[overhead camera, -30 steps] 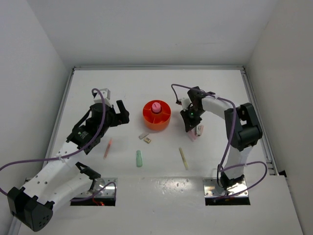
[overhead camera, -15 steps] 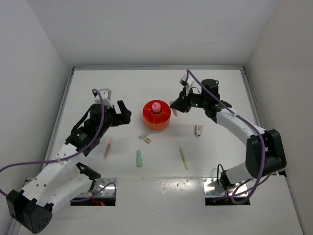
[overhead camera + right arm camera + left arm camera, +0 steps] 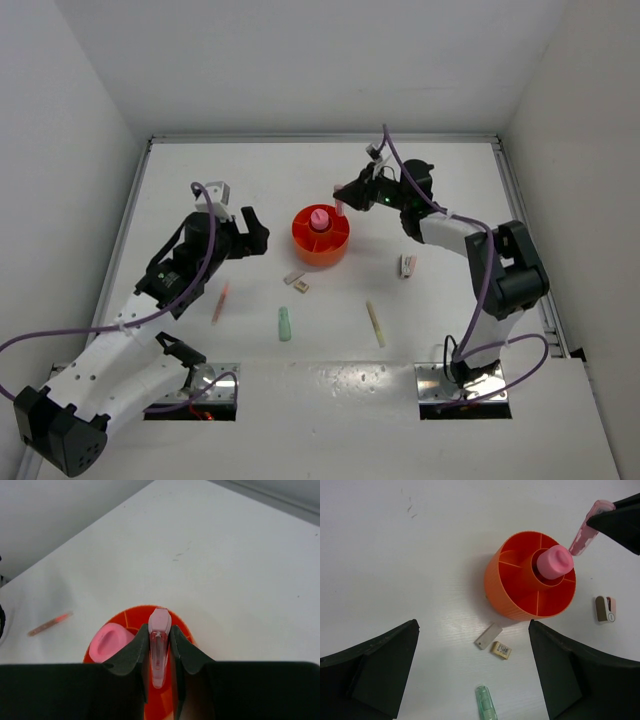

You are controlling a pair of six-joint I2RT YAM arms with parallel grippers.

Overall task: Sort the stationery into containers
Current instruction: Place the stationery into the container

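**Stick being held over organiser**

A pink stick (image 3: pixel 159 628) is being gripped by the clenched right claw (image 3: pixel 341 205) and is being held tilted above the far-right rim of the orange organiser (image 3: pixel 306 248). A pink cylinder (image 3: pixel 319 218) is being carried in its central well. The left claw (image 3: pixel 243 228) is being held released, empty, left of the organiser above the counter (image 3: pixel 200 170).
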